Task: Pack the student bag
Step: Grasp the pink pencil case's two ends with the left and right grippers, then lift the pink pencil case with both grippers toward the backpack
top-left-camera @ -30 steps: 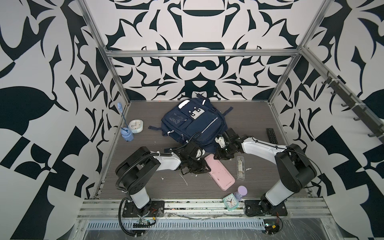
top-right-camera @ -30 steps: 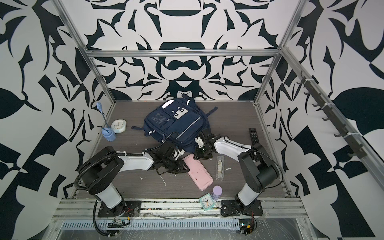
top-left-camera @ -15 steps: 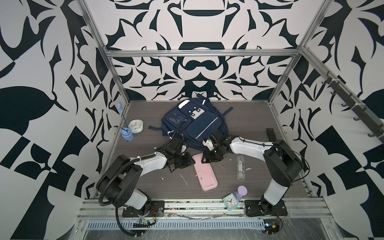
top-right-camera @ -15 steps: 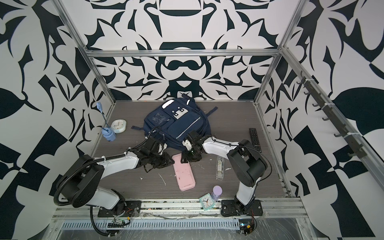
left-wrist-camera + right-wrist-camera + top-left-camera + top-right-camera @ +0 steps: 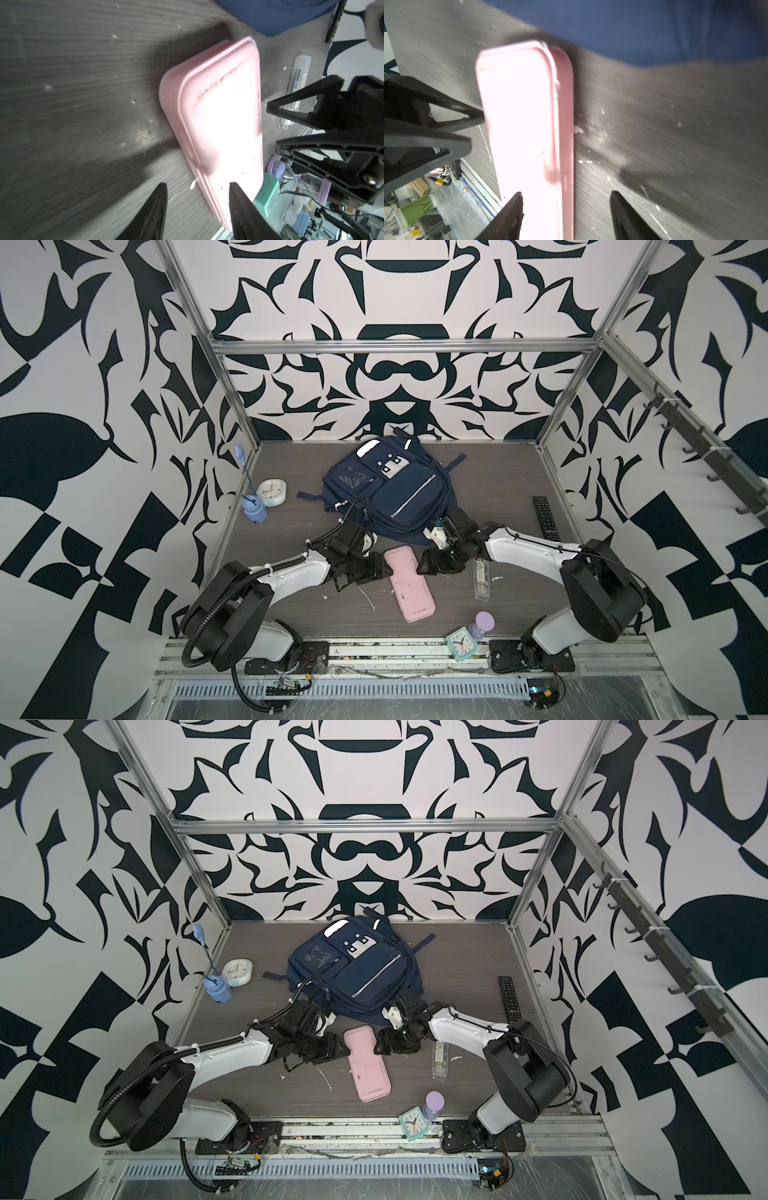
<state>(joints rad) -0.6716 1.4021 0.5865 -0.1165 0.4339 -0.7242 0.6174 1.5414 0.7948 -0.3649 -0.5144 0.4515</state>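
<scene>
Centre-back of the table (image 5: 291, 605) in both top views: bag (image 5: 386, 489) (image 5: 353, 969), lying flat with its pockets facing up, nothing holding it. Just below it in frame, a pink case (image 5: 409, 587) (image 5: 368, 1065) lies flat on the table, its top end near the bag's lower edge, apart from it. Left gripper (image 5: 384, 570) sits at the case's upper left edge and right gripper (image 5: 422, 568) at its upper right edge, both low over the table. Left wrist view: left gripper (image 5: 197, 187) jaws spread, one tip over the case, the other over bare table, nothing clamped. Right wrist view: right gripper (image 5: 564, 194) jaws also spread, one tip over the case, the other over the table, empty.

Right of the case: clear box (image 5: 481, 578), then remote (image 5: 545, 517) near the right wall. Front edge, right of centre: bottle (image 5: 482, 624) touching mint clock (image 5: 461, 649). Left wall: white clock (image 5: 271, 492) beside blue gadget (image 5: 254, 512).
</scene>
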